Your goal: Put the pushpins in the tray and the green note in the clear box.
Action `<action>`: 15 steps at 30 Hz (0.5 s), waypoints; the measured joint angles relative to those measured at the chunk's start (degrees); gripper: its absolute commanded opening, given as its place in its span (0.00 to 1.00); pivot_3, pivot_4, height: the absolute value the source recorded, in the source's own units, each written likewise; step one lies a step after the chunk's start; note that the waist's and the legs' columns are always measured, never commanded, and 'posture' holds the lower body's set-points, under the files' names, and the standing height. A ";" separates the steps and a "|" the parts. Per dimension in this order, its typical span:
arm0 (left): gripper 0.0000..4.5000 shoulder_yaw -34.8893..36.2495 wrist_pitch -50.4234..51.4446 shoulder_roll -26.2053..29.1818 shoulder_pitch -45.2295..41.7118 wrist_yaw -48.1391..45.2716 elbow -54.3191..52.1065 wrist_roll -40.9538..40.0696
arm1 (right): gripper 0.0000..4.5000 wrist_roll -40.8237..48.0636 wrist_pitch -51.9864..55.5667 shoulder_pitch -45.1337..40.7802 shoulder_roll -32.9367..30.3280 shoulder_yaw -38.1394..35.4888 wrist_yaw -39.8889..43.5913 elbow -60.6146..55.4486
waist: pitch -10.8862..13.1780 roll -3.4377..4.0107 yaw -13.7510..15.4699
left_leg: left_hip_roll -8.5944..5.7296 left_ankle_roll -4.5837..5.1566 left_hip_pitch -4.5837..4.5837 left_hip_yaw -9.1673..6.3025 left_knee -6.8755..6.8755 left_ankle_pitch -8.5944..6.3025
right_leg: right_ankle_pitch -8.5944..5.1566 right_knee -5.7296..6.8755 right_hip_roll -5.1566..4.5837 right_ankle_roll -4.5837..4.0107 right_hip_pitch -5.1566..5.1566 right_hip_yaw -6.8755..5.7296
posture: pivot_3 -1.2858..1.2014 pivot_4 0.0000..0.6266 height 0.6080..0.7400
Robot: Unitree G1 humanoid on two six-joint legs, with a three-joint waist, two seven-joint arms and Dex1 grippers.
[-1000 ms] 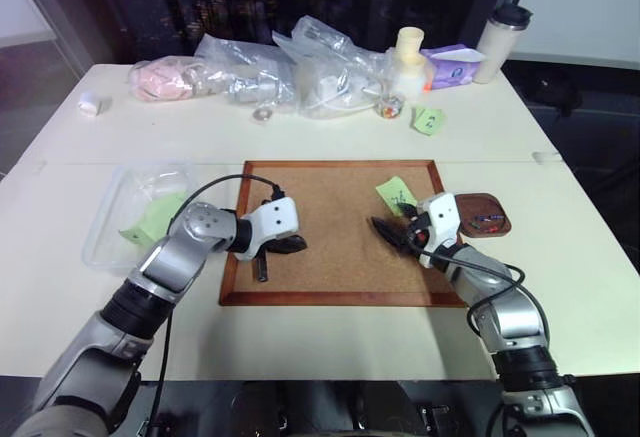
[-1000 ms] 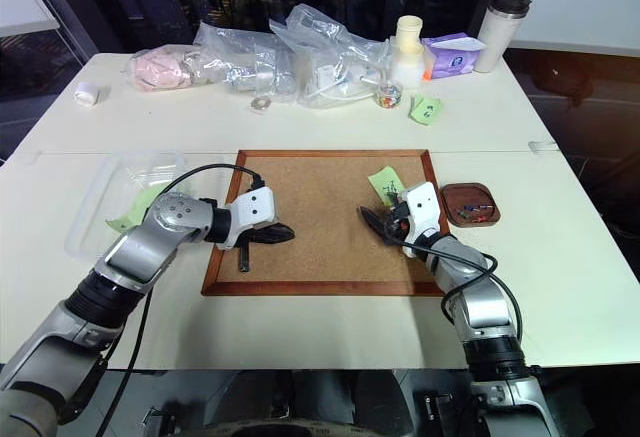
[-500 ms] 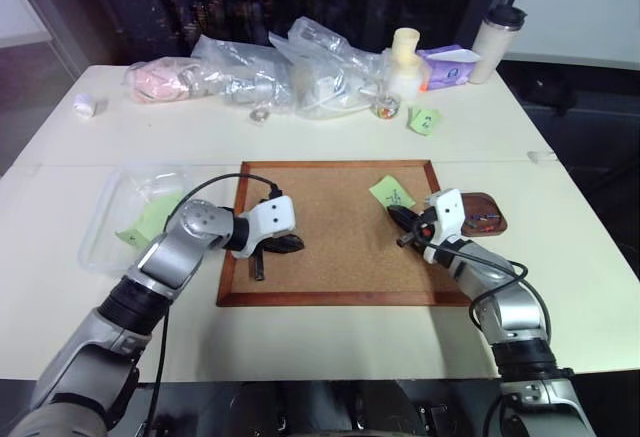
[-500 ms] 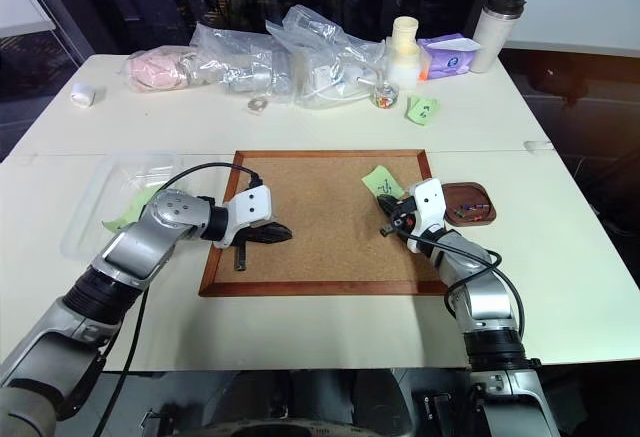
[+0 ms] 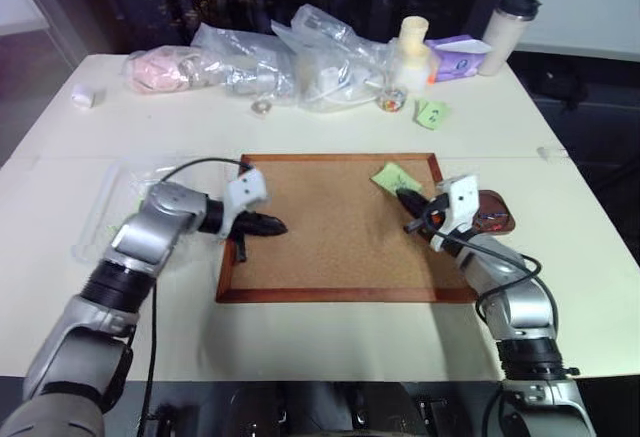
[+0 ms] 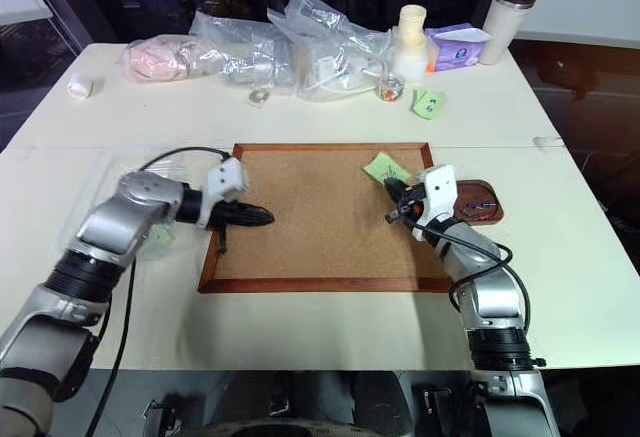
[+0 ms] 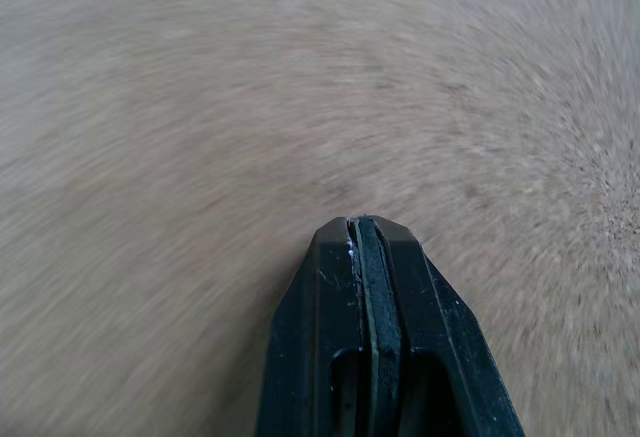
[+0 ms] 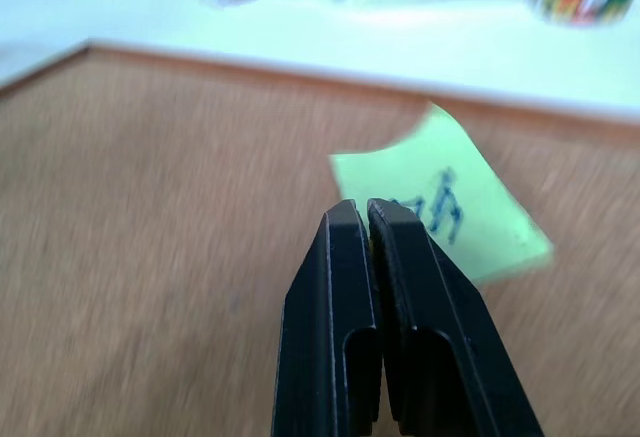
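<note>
— Both sets of fingers are clenched, left gripper point(image 7: 362, 225) and right gripper point(image 8: 366, 209); can you spot a pin?

— Too small to tell; your green note point(image 8: 447, 207) lies on the cork board point(image 6: 310, 227); tray point(image 6: 487, 207) contents blur.

Both arms are built of silver-grey metal segments joined by black rings, and a thin black cable loops loose along each one. Each wrist ends in a white block, from which the left claw point(image 5: 268, 225) and the right claw point(image 5: 405, 200) taper as two slim black fingers. Seen close, the fingers point(image 7: 375, 337) are matte black plastic with hollowed-out backs.
</note>
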 measured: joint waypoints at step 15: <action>0.00 9.06 0.84 -12.15 -23.53 6.20 26.06 -3.21 | 0.01 0.84 2.84 0.46 -0.20 -0.86 -1.52 -6.33 | 0.45 -0.37 1.53 | -0.17 0.05 -0.25 -0.02 0.12 -0.02 | 0.03 -0.17 -0.04 0.12 0.01 -0.17 | 0.52 0.24 0.96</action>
